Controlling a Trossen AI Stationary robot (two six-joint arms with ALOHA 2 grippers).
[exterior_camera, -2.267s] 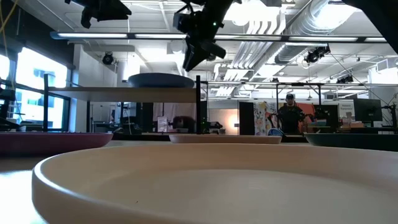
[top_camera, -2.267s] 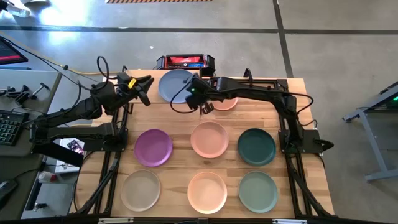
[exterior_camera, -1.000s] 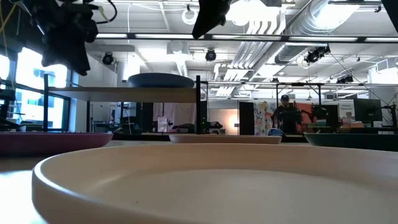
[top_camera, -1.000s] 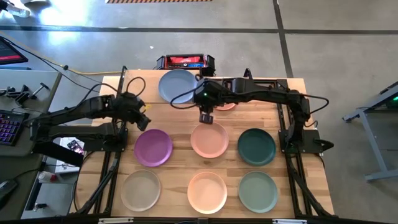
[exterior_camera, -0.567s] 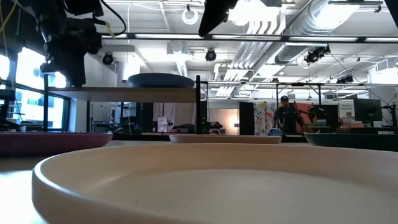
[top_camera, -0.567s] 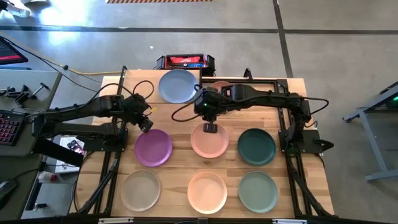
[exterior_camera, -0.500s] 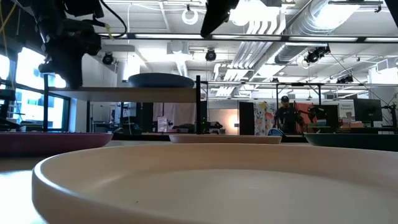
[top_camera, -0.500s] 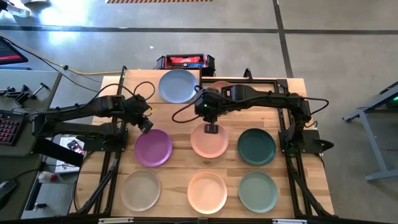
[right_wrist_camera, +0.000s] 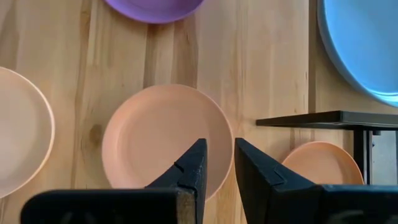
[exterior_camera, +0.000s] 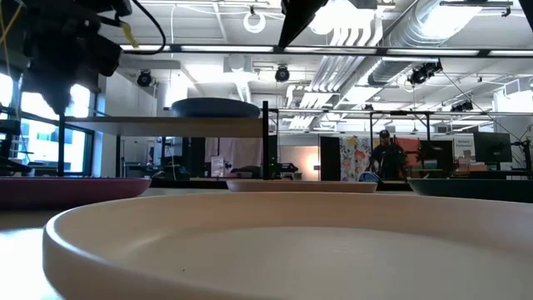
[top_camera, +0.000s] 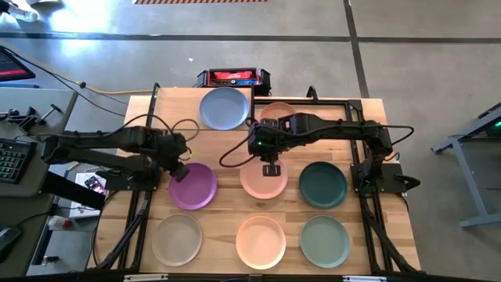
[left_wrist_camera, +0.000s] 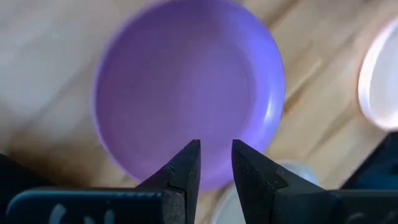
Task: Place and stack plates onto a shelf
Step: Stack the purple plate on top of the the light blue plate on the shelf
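My left gripper (top_camera: pixel 182 169) hovers open by a narrow gap over the far-left rim of the purple plate (top_camera: pixel 193 186); the left wrist view shows that plate (left_wrist_camera: pixel 186 99) just beyond the gripper (left_wrist_camera: pixel 216 163). My right gripper (top_camera: pixel 270 168), also open by a narrow gap, hangs over the far part of the peach plate (top_camera: pixel 264 177) in the middle row, seen beneath it in the right wrist view (right_wrist_camera: pixel 165 134). The light blue plate (top_camera: pixel 225 108) rests on the shelf (exterior_camera: pixel 166 125). Another peach plate (right_wrist_camera: pixel 323 165) lies to the right of the shelf.
A dark teal plate (top_camera: pixel 322 184), a sage green plate (top_camera: pixel 324 240), a pale peach plate (top_camera: pixel 261 241) and a beige plate (top_camera: pixel 178 239) lie flat on the slatted tabletop. The shelf's black frame (right_wrist_camera: pixel 329 118) stands at the far edge. A person stands in the room behind (exterior_camera: pixel 389 154).
My left gripper has moved toward the near edge and down, from above the shelf to the purple plate's far-left rim. My right gripper has moved away from the shelf toward the near edge, ending over the middle-row peach plate. No plate has moved.
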